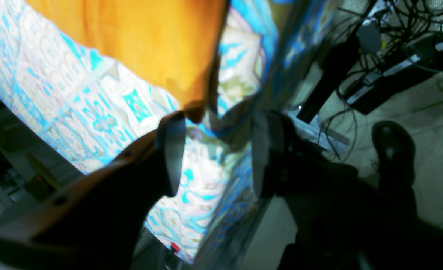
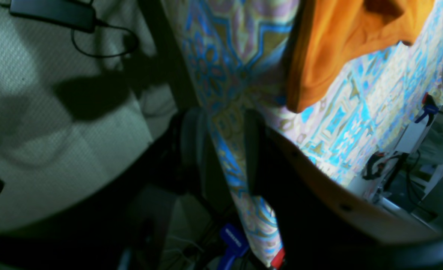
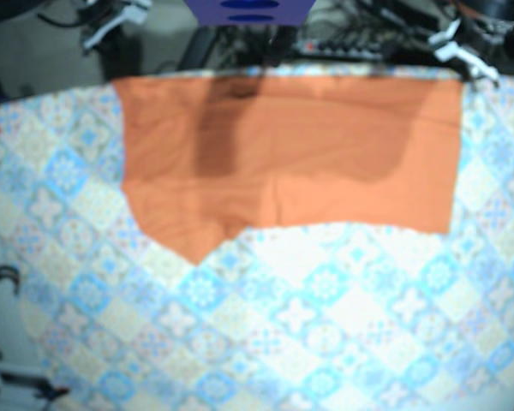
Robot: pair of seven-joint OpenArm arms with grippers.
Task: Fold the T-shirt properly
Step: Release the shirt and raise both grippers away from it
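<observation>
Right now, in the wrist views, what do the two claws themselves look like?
Both look alike. The left claw has two dark, flat fingers with paler grey inner pads, on a smooth dark shell with a brownish sheen and small round screw holes. The right claw shows the same fingers and shell. No cables or markings are visible on either.

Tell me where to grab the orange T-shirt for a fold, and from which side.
Take the T-shirt by its corner near the edge of the tablecloth, probably. It lies spread flat, so the middle offers no pinch, while that corner sits just ahead of the open left end effector. Come in from off the table's edge, low along the cloth, fingers straddling the tip.
</observation>
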